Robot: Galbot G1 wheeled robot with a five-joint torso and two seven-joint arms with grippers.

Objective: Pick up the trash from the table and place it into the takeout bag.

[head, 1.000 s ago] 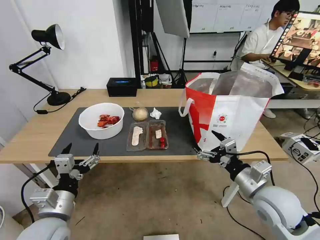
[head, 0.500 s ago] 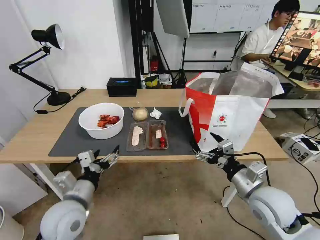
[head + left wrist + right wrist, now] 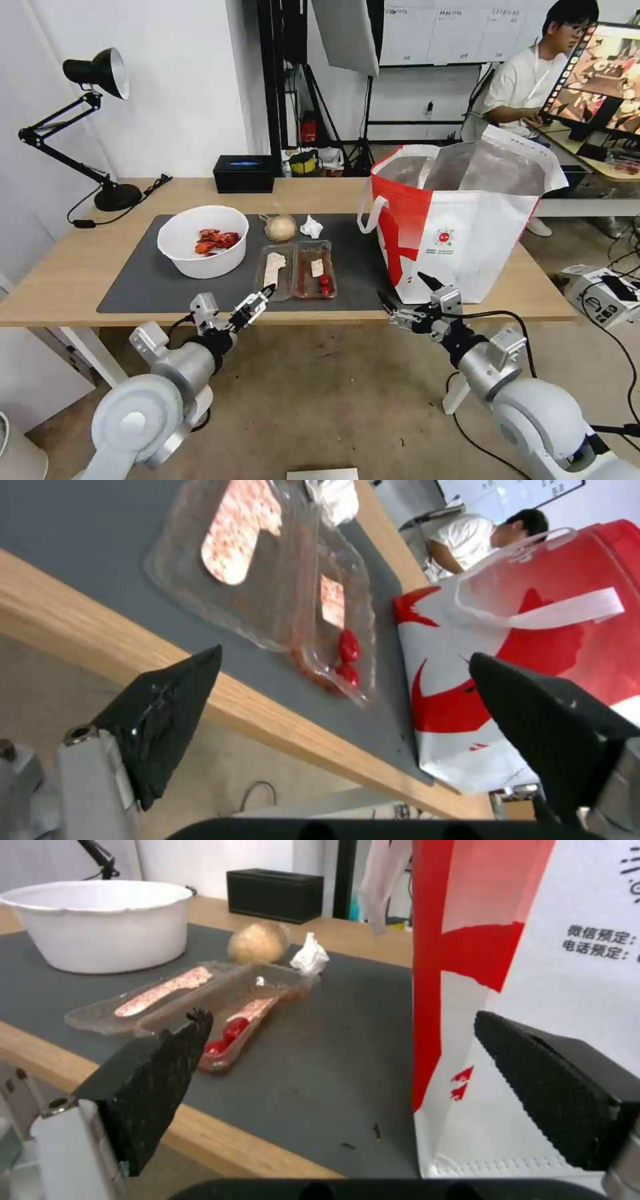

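At the table's [image 3: 80, 267] front edge, my left gripper [image 3: 233, 308] hangs just short of the clear tray [image 3: 295, 270], fingers spread; my right gripper [image 3: 405, 297] sits beside the takeout bag [image 3: 467, 227], fingers likewise apart. Both hold nothing.

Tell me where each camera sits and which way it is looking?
Head view: on the robot's head, looking forward and down at the table, with the left gripper and right gripper low in front.
Left wrist view: on the left arm, looking between its open black fingers at the clear tray and takeout bag.
Right wrist view: on the right arm, looking between its open fingers along the mat beside the bag.
All three share the tray and bag.
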